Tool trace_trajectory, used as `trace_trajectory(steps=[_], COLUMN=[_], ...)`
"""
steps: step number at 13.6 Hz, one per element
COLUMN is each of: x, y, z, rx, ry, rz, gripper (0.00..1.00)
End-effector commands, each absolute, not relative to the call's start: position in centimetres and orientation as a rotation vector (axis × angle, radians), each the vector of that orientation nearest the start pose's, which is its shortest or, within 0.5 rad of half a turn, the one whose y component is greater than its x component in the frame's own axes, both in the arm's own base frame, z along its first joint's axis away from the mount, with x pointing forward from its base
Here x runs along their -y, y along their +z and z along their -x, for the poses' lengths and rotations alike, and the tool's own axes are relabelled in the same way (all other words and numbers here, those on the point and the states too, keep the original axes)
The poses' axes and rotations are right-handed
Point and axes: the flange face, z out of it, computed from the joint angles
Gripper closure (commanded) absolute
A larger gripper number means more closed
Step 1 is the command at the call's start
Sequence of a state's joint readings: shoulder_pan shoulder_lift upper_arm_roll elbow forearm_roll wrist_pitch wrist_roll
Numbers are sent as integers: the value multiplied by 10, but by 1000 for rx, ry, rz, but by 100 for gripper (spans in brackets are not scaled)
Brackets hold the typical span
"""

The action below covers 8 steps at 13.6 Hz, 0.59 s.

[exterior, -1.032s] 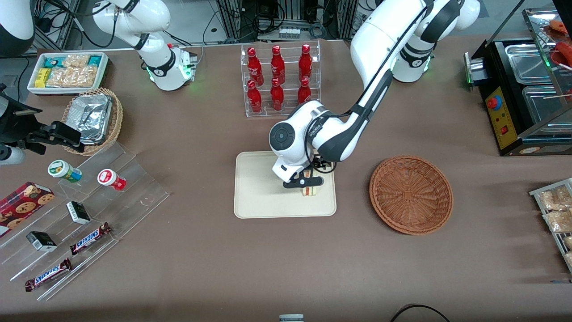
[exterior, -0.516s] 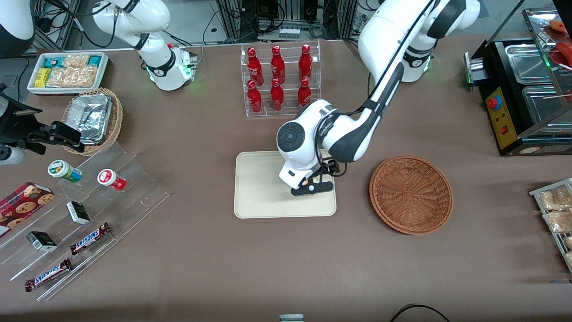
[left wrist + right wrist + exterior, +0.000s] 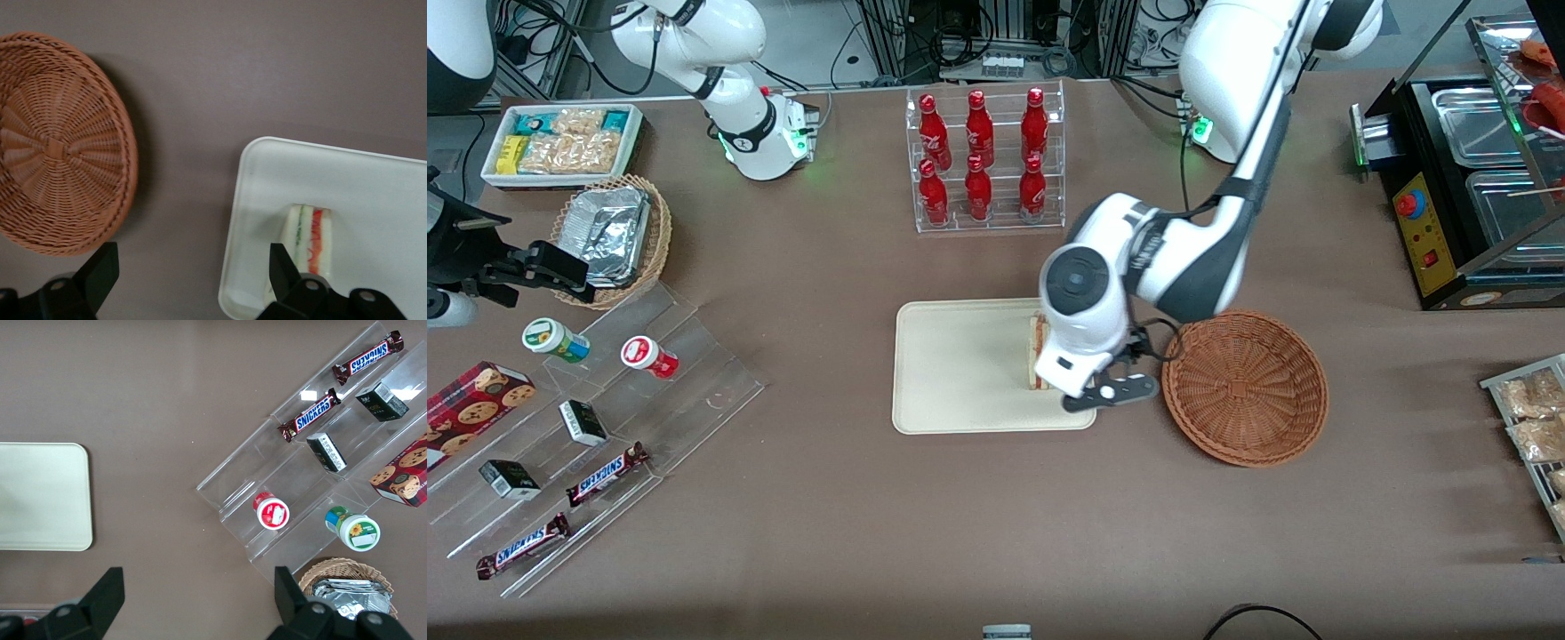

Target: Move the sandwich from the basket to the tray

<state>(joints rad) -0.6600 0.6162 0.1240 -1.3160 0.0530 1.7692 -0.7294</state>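
Observation:
The sandwich stands on its edge on the cream-white tray, near the tray's edge that faces the basket. Its red and green filling faces up. Nothing lies in the round reddish-brown basket, which sits on the table beside the tray. My gripper hangs open over the strip of table between tray and basket. One finger is over the tray's rim next to the sandwich and is not touching it. The other finger is close to the basket's rim.
A clear rack of red bottles stands farther from the front camera than the tray. At the parked arm's end are a foil-lined basket, a white snack bin and a stepped acrylic shelf. A black food warmer is at the working arm's end.
The gripper was down on the tray over the sandwich. It has let go, risen and shifted toward the basket, and the sandwich now stands uncovered on the tray.

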Motion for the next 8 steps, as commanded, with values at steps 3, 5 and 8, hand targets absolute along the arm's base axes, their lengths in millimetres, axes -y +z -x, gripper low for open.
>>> trace_trajectory(steps=[3, 5, 8], x=[291, 260, 221], y=[423, 437, 461], z=[-632, -638, -645], rx=[286, 342, 405], ry=[92, 104, 90], rz=[3010, 2985, 2978], gripper=[1, 1, 1])
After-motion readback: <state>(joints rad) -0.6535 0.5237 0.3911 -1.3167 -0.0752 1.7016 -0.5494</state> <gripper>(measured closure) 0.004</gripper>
